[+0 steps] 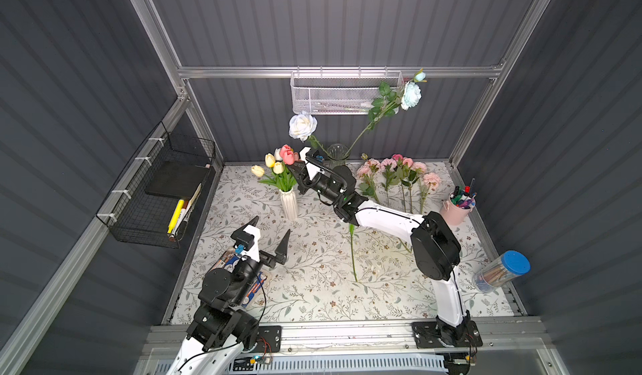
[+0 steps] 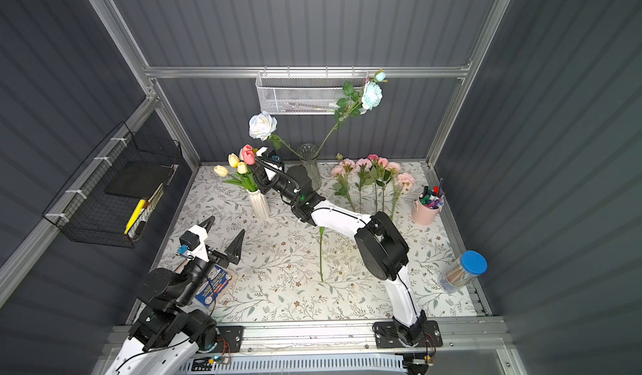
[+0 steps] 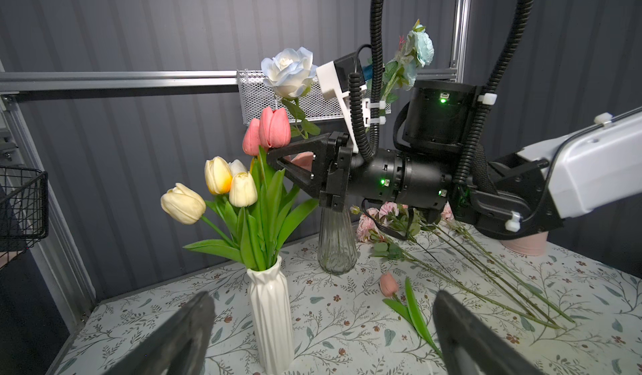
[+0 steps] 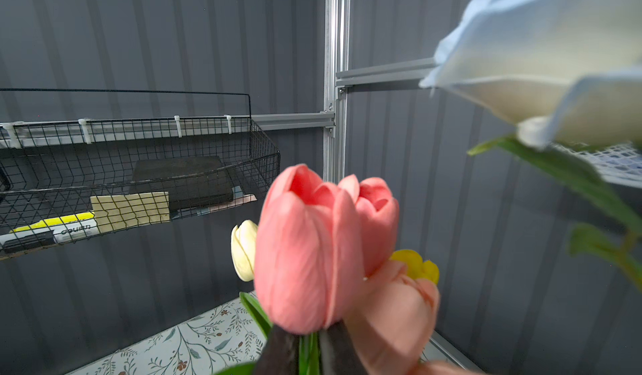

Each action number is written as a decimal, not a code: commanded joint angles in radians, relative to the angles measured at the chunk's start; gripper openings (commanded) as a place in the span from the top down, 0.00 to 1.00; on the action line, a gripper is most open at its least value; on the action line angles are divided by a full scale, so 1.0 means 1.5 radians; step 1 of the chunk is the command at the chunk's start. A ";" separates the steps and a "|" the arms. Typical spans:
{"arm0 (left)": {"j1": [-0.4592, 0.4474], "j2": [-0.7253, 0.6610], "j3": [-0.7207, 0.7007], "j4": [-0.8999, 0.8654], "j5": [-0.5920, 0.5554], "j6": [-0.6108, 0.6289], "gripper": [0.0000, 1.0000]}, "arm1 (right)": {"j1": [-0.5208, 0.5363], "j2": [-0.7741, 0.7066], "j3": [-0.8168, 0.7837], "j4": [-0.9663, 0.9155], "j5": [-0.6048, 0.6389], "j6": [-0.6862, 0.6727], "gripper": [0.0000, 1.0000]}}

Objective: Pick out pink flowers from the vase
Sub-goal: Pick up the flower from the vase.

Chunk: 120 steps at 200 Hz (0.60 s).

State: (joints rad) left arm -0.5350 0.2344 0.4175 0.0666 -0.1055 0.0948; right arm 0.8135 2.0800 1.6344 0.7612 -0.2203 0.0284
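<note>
The pink tulips (image 4: 305, 251) stand in the white ribbed vase (image 1: 289, 203) at about 11 o'clock on the desk (image 1: 312, 286), bunched with yellow and cream tulips (image 1: 269, 163). The right gripper (image 4: 309, 349) has its fingers drawn in on the green stem just under one pink head, with the stem pinched between them. The left gripper (image 1: 271, 226) hangs with its jaws wide apart and empty at about 8 o'clock.

The tulip looks light, with a soft rubbery head that would dent if squeezed and a thin, bendy stem. The stem below the head is therefore the sound place to hold. The stems and leaves crowd a narrow neck, so a straight upward pull seems wise. Neighbouring tulips may ride up with it, or the slim vase may lift or tip.

The desk is flat and covered in a leaf print. Pink roses (image 1: 399, 168) already lie in a row at 1 o'clock, and one more pink tulip (image 3: 388, 284) lies near the centre. Overhead room is tight, because a white rose (image 1: 303, 126) from the glass vase (image 1: 336, 154) leans just above the right gripper. A pen bucket (image 1: 457, 210) sits at 3 o'clock.
</note>
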 commanded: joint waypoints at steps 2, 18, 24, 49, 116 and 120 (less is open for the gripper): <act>0.001 -0.008 -0.002 -0.003 -0.001 0.007 0.01 | 0.005 -0.040 0.003 0.013 -0.005 -0.018 0.87; 0.001 -0.008 -0.003 -0.002 -0.001 0.007 0.01 | 0.005 -0.054 0.012 0.003 -0.012 -0.024 0.88; 0.001 -0.008 -0.003 -0.002 -0.001 0.007 0.01 | 0.005 -0.058 0.016 -0.001 -0.013 -0.026 0.88; 0.001 -0.006 -0.002 -0.003 0.001 0.008 0.01 | 0.005 -0.077 0.033 -0.025 -0.014 -0.029 0.92; 0.001 0.019 0.016 -0.023 0.031 0.009 0.01 | 0.006 -0.145 0.091 -0.160 -0.004 -0.073 0.97; 0.001 0.024 0.019 -0.026 0.031 0.008 0.01 | 0.006 -0.149 0.096 -0.170 -0.004 -0.076 0.98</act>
State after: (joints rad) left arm -0.5350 0.2390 0.4179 0.0635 -0.0933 0.0952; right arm 0.8173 1.9034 1.7309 0.5995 -0.2279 -0.0410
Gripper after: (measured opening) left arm 0.992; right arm 0.068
